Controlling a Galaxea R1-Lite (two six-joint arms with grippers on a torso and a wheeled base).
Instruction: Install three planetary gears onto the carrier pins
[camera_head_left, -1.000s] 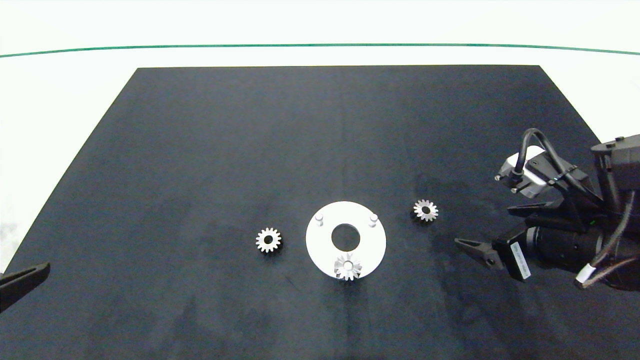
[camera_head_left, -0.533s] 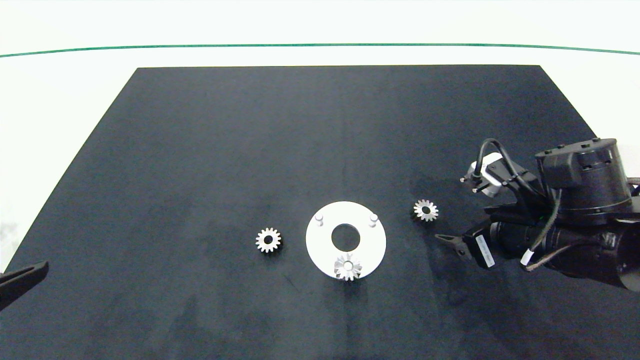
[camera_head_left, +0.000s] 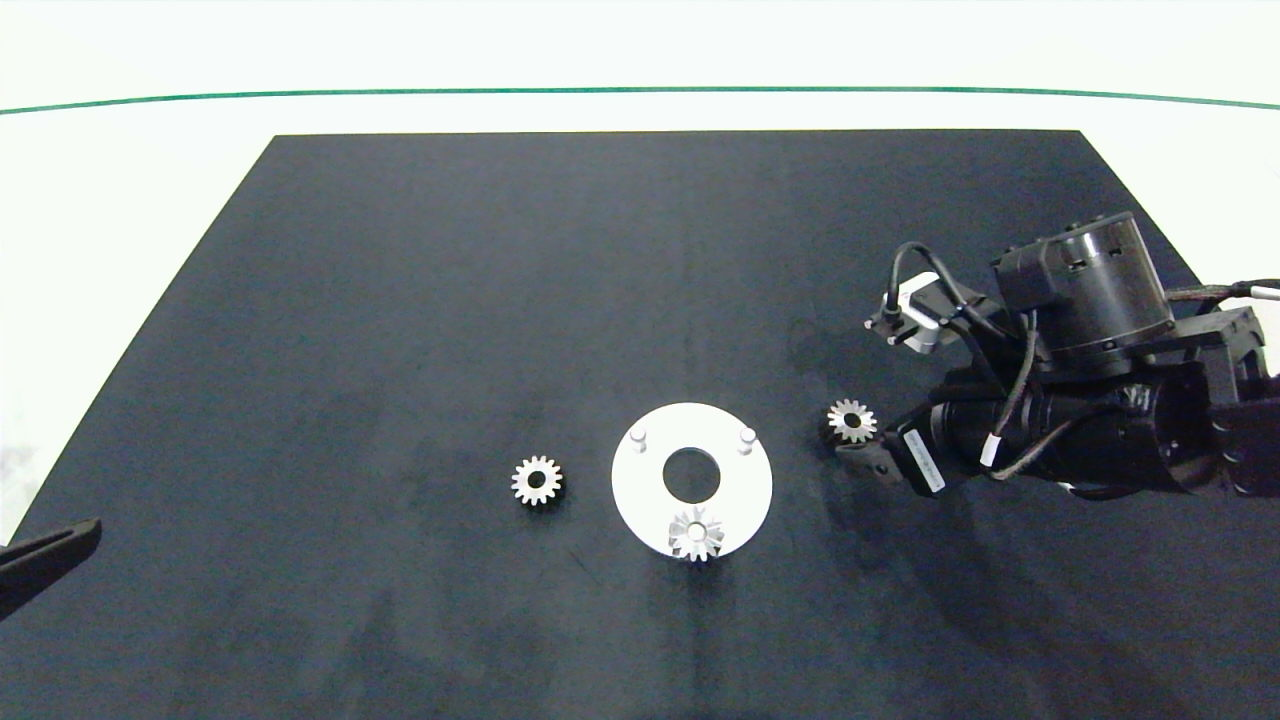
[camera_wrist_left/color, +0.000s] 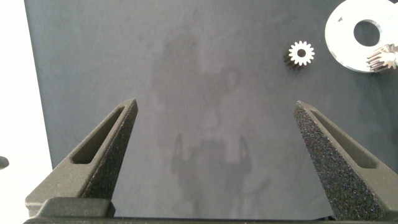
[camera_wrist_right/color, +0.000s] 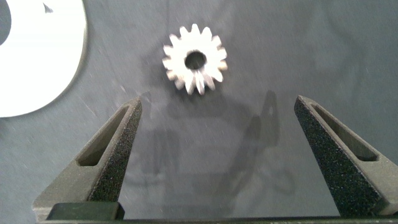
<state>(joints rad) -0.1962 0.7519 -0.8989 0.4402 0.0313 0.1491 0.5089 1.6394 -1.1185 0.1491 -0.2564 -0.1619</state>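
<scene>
Left pincer (camera_head_left: 45, 560) parked at the left edge of the dark mat (camera_head_left: 400, 300), fingers spread wide, nothing between them; unmoved since the earlier frames.

Left gear (camera_head_left: 537, 481) lies flat on the mat, centre hole facing up, just left of the white disc (camera_head_left: 640, 500) and not touching it. Open mat all round it.

White disc flat on the mat, near mid-worktop toward the near side. Two far carrier pins (camera_head_left: 638, 437) stand upright and bare. Near pin carries a seated gear (camera_head_left: 696, 533), axis upright, at the disc's near rim.

Right gear (camera_head_left: 852, 421) flat on the mat, hole up, right of the disc with a clear gap between.

Right pincer (camera_wrist_right/color: 214, 134) open, fingers wide, empty. In the wrist view the right gear sits just beyond the fingertips, roughly on the midline, not yet between them. Over the last second this arm has swung in from the right edge toward the gear, now close beside it. Gears and disc have not shifted.

Wide bare mat on the far side.
</scene>
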